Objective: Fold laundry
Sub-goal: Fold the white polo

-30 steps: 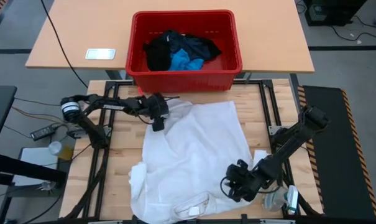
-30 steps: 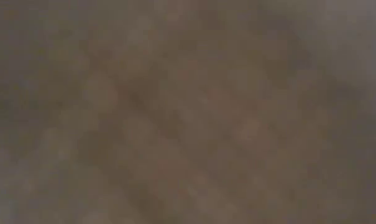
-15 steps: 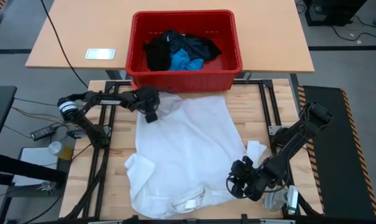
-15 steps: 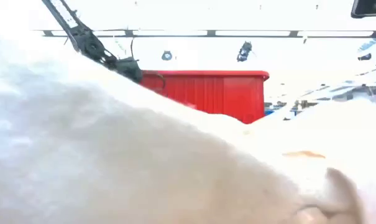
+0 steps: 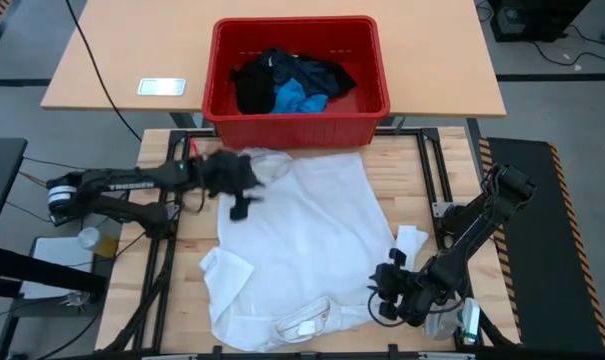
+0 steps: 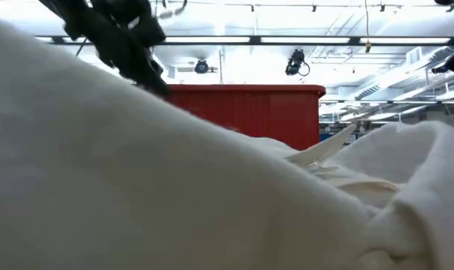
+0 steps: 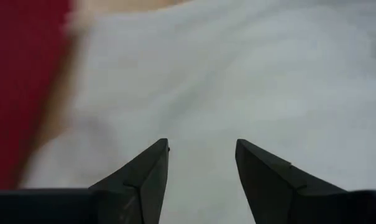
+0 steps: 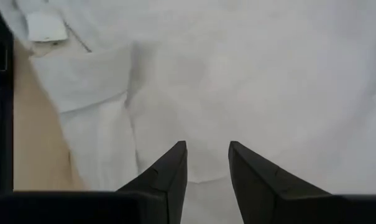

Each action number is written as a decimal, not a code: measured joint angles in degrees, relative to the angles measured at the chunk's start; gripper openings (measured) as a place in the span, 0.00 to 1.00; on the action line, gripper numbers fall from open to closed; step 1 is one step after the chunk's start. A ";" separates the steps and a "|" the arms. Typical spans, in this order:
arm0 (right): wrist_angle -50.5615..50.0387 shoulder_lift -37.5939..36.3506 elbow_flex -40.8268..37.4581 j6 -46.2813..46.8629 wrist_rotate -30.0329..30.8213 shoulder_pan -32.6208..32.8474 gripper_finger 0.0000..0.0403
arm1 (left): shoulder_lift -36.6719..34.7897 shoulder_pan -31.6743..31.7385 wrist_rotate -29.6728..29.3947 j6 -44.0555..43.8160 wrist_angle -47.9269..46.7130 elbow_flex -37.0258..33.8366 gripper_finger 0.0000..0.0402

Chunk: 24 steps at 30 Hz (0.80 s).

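Shirt [image 5: 302, 245]: white, spread rumpled across the table [image 5: 157, 300], collar end at the near edge, far hem just short of the crate [image 5: 367, 100]. Fills most of the low view as a pale mound (crate wall red behind it). Left gripper [image 5: 237, 190]: at the shirt's far left corner, fingers [image 7: 147, 171] parted, nothing between them, cloth below. Right gripper [image 5: 387, 295]: low at the near right edge of the shirt, fingers [image 8: 169, 171] apart by a narrow gap, empty, hovering over white cloth. Black clothes [image 5: 267, 75] and blue piece [image 5: 297, 98]: heaped together inside the crate, beyond the table's far edge.
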 joint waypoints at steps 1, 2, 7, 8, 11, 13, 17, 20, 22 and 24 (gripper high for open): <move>-0.48 -0.01 0.00 -0.14 -0.01 -0.33 0.32 | -0.11 -3.54 -0.52 -1.61 -0.66 0.00 0.48; -1.52 -0.04 0.00 0.64 -0.06 -0.71 0.32 | -0.12 -6.97 -1.72 -4.04 -1.17 -0.02 0.48; -3.46 0.08 0.00 6.76 -5.33 -3.09 0.32 | 0.05 -23.71 -12.79 -14.43 -7.45 0.02 0.48; -3.11 0.42 0.00 6.65 -5.98 -3.45 0.32 | 0.45 -27.16 -16.21 -16.70 -8.90 0.02 0.48; -3.31 1.06 -0.04 5.67 -6.52 -4.39 0.32 | 1.08 -35.45 -21.08 -26.46 -12.37 -0.02 0.48; -2.95 0.99 0.01 5.85 -6.40 -5.13 0.32 | 3.17 -39.24 -21.69 -33.36 -12.49 0.17 0.48; -3.06 0.99 0.03 5.85 -4.91 -6.54 0.32 | 9.08 -46.26 -22.39 -45.66 -15.85 0.82 0.48; -2.94 0.99 0.03 5.61 -4.36 -7.48 0.32 | 15.35 -49.63 -22.41 -51.90 -20.85 4.31 0.48; -2.86 0.99 0.03 5.55 -4.15 -7.86 0.32 | 19.86 -50.73 -22.52 -54.88 -24.07 8.46 0.48; -2.63 0.99 0.03 5.42 -3.21 -8.06 0.32 | 23.91 -51.55 -22.57 -57.27 -28.63 12.85 0.48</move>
